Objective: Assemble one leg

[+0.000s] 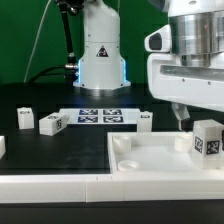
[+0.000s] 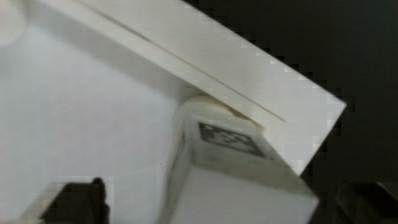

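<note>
A leg (image 1: 205,138), a small white block with a square tag, stands upright at the corner of the large white square piece (image 1: 150,165) on the exterior view's right. My gripper (image 1: 198,118) hangs just above it, one dark finger (image 1: 180,115) showing beside it. In the wrist view the same leg (image 2: 228,150) lies between my two dark fingertips (image 2: 75,200), with my gripper (image 2: 217,205) open. There is a clear gap on one side, and the other fingertip is close to the leg. The large piece (image 2: 89,100) fills most of that view.
Three more legs lie on the black table: two at the exterior view's left (image 1: 25,119) (image 1: 52,123) and one near the middle (image 1: 145,121). The marker board (image 1: 98,115) lies in front of the robot's base (image 1: 100,55).
</note>
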